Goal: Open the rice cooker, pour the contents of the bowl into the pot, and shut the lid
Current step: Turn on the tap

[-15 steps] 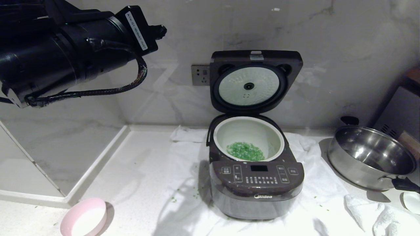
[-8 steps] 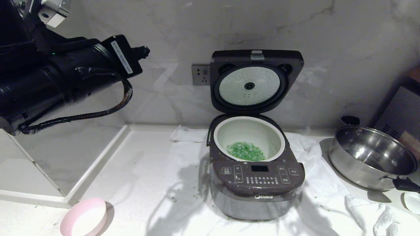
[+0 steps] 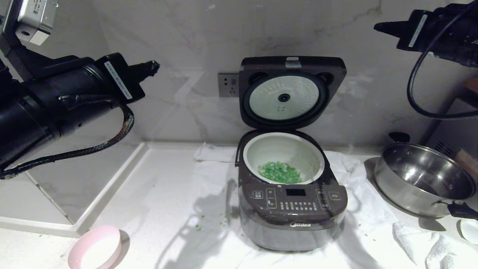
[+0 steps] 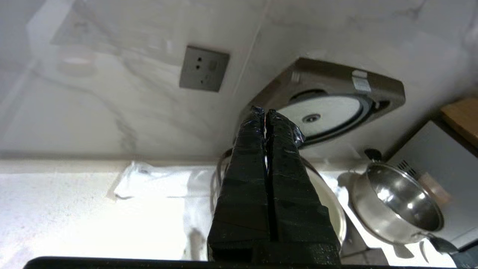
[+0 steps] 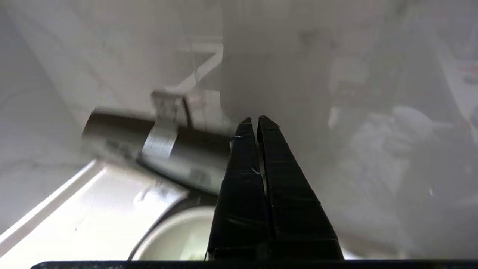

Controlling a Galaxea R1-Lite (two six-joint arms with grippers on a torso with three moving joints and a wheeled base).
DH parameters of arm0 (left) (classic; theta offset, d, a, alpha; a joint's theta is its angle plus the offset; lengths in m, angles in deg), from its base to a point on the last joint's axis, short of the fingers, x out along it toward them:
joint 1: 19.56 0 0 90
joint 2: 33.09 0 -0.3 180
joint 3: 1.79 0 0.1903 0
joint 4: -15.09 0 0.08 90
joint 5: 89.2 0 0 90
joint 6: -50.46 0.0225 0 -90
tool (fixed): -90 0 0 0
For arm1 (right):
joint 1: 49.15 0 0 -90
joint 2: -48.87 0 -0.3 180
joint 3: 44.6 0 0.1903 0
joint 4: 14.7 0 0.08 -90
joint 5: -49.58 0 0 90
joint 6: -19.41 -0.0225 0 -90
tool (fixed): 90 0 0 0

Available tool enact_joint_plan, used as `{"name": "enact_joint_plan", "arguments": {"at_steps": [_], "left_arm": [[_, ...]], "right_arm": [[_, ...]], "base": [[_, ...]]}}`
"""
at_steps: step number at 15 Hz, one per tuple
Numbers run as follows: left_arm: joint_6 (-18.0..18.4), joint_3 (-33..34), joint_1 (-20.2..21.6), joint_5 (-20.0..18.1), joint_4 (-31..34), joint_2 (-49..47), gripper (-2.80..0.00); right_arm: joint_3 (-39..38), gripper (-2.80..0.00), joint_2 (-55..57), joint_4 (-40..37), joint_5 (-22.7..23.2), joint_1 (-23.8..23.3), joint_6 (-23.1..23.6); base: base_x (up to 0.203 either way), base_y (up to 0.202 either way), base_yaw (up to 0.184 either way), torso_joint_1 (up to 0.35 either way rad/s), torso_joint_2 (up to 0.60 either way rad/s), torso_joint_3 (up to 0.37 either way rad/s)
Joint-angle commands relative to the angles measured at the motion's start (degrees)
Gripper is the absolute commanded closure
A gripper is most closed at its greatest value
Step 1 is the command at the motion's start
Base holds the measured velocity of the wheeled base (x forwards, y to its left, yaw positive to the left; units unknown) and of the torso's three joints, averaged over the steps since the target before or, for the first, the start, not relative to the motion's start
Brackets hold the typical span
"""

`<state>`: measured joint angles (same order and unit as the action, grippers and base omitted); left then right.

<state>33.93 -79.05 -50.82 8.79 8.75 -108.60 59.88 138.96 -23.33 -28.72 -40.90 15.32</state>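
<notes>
Dark brown, rigid hinged lid is standing open over the boxy rice cooker mid-tabletop; both tools, left and right, are hanging shut and empty—both clear of its top edge.

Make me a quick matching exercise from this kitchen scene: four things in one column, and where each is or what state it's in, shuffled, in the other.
Things:
1. lid
2. bowl
3. green bits
4. steel pan

States or places:
A. empty, on the counter at front left
B. inside the pot
C. standing up, open
D. right of the rice cooker

Pairs: 1-C, 2-A, 3-B, 4-D
</notes>
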Motion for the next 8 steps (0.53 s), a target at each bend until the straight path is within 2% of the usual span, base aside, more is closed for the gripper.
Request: {"name": "enact_joint_plan", "arguments": {"at_steps": [1, 4, 8], "left_arm": [[-0.17, 2.85, 0.15, 0.02, -0.17, 3.13, 0.00], [-0.17, 3.34, 0.06, 0.16, -0.17, 3.44, 0.00], [-0.09, 4.50, -0.47, 0.48, -0.13, 4.38, 0.00]], "right_arm": [[7.47, 0.00, 7.10, -0.43, -0.12, 0.29, -0.08], [12.39, 0.00, 10.23, -2.55, 0.26, 0.61, -0.04], [14.18, 0.00, 13.95, -2.64, 0.32, 1.12, -0.32]], "base": [[0.000, 0.000, 0.000, 0.000, 0.00, 0.000], [0.000, 0.000, 0.000, 0.000, 0.00, 0.000], [0.000, 0.000, 0.000, 0.000, 0.00, 0.000]]}}
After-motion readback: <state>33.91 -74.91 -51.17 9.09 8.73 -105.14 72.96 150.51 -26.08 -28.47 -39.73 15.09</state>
